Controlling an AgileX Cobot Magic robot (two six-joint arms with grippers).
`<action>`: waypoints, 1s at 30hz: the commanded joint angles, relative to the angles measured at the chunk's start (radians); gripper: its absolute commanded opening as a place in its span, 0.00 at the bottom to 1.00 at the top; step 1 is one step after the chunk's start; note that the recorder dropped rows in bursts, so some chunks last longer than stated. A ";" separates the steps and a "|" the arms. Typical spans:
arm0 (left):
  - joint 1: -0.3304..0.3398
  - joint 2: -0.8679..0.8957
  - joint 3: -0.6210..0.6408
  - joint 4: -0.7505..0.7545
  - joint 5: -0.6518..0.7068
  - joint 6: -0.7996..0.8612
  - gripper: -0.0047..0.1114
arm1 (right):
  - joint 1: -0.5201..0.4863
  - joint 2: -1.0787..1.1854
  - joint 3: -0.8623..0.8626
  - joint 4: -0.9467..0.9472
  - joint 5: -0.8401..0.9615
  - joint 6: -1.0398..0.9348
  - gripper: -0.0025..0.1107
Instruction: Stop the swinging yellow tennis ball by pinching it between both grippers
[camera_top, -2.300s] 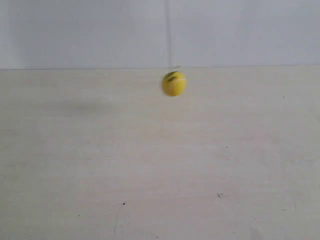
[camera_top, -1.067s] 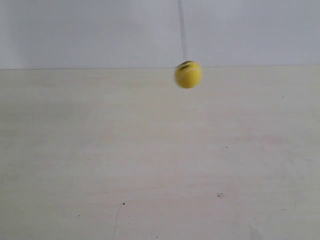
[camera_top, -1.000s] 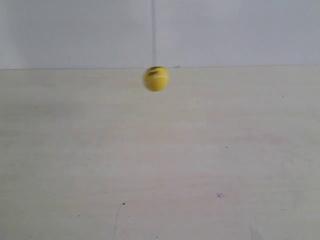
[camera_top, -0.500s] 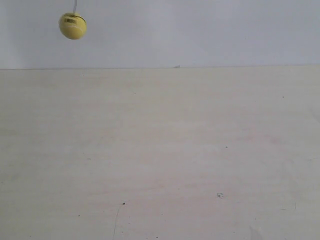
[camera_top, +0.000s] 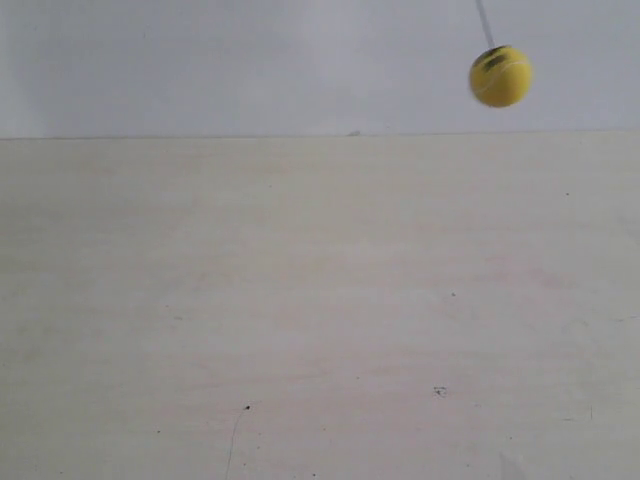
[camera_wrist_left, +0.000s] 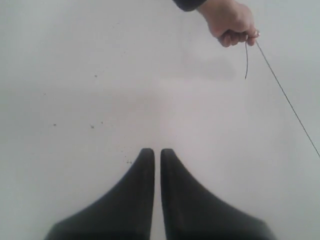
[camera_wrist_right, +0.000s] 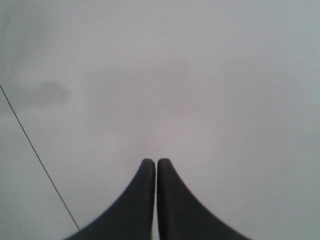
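The yellow tennis ball hangs in the air on a thin dark string, high at the exterior view's right, in front of the pale wall. No arm shows in the exterior view. My left gripper is shut, its black pointed fingers nearly touching with nothing between them. A hand holds the string in the left wrist view. My right gripper is shut and empty too, with the string running beside it. The ball shows in neither wrist view.
A pale wooden tabletop fills the lower part of the exterior view, with a few small dark specks. A plain light wall rises behind it.
The ball has swung from the upper left of the exterior view across to the upper right. Before that it passed low near the middle.
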 joint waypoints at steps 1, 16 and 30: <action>-0.006 0.152 -0.124 0.027 -0.055 -0.026 0.08 | -0.002 0.221 -0.162 -0.094 -0.067 0.093 0.02; 0.004 0.892 -0.533 0.474 0.127 -0.095 0.08 | -0.002 0.900 -0.495 -0.971 0.112 0.542 0.02; 0.037 1.276 -0.675 0.750 0.030 -0.282 0.08 | -0.002 1.394 -0.651 -1.051 -0.050 0.377 0.02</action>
